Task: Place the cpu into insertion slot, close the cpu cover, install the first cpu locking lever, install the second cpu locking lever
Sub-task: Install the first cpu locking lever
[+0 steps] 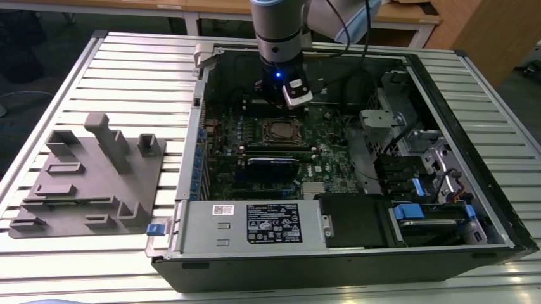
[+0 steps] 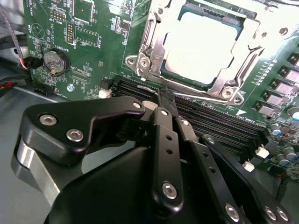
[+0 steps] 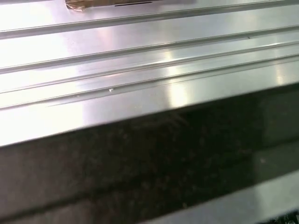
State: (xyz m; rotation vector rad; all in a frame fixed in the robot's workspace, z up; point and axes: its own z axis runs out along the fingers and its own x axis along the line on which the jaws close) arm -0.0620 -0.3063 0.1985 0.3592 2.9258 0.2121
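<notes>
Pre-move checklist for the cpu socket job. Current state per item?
1. cpu seated in the insertion slot: ok, it lies flat inside in the second wrist view.
2. cpu cover down: ok, its frame sits around the chip's top.
3. locking levers latched: cannot tell.
4. gripper empty: ok, shut with nothing between the fingers.
5. Gripper clear of the cover: cannot tell. The tip hangs over the long black slots, close to the cover's edge.
</notes>
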